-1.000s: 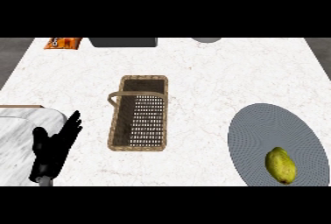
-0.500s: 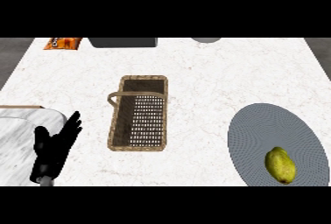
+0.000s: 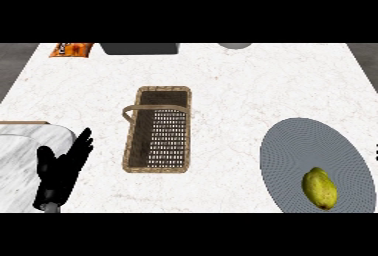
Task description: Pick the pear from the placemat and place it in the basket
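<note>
My left hand (image 3: 63,170) rests open, my right just shows at the right edge of view, and the pear (image 3: 320,188) could roll off the placemat (image 3: 310,145) if nudged before reaching the basket (image 3: 159,131).

The counter (image 3: 244,85) looks like white marble with faint grey veins, smooth and pretty matt. The basket (image 3: 159,131) is woven wicker, tan and rough, with an open mesh bottom. The placemat (image 3: 314,150) is grey with a fine ribbed weave, looks like cloth. The pear (image 3: 320,188) has a dull yellow-green skin with brownish speckles. The left hand (image 3: 60,172) is plain matt black, looks like plastic or rubber, can't tell which.
</note>
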`<state>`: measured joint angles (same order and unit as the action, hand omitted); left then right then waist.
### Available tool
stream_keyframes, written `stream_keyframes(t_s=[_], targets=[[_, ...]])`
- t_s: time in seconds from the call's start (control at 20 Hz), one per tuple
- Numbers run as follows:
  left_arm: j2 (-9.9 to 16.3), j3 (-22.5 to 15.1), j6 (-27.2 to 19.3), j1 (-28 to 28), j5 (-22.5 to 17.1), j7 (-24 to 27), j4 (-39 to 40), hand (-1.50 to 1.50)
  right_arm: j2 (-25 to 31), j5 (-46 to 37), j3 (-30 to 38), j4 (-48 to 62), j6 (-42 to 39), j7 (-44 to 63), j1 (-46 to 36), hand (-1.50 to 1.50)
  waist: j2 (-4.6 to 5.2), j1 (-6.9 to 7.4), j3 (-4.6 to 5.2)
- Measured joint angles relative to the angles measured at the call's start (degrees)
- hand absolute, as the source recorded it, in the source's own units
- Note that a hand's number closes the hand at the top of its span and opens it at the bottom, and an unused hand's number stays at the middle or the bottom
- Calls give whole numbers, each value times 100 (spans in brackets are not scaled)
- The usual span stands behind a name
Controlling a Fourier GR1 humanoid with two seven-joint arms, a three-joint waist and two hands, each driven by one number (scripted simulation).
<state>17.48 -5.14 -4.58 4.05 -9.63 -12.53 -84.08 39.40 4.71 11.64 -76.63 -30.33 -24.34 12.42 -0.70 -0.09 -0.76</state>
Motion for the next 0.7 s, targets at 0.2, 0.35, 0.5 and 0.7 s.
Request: stream_keyframes(t_s=[0.2,0.35,0.5,0.7], targets=[[-55,-8,5,32,72,63,-8,0,-205,-192,-104,4,168,82,-77,-150,0,1,-1],[-82,26,24,3,48,-43,28,0,-393,-285,-168,-33,286,126,-137,-150,5,-3,8],[-99,45,34,94,65,-4,-66,0,-507,-341,-182,28,341,190,-264,-150,11,11,18],[-135,82,41,79,91,-20,-11,0,-600,-461,-228,48,381,234,-379,-150,6,2,11]])
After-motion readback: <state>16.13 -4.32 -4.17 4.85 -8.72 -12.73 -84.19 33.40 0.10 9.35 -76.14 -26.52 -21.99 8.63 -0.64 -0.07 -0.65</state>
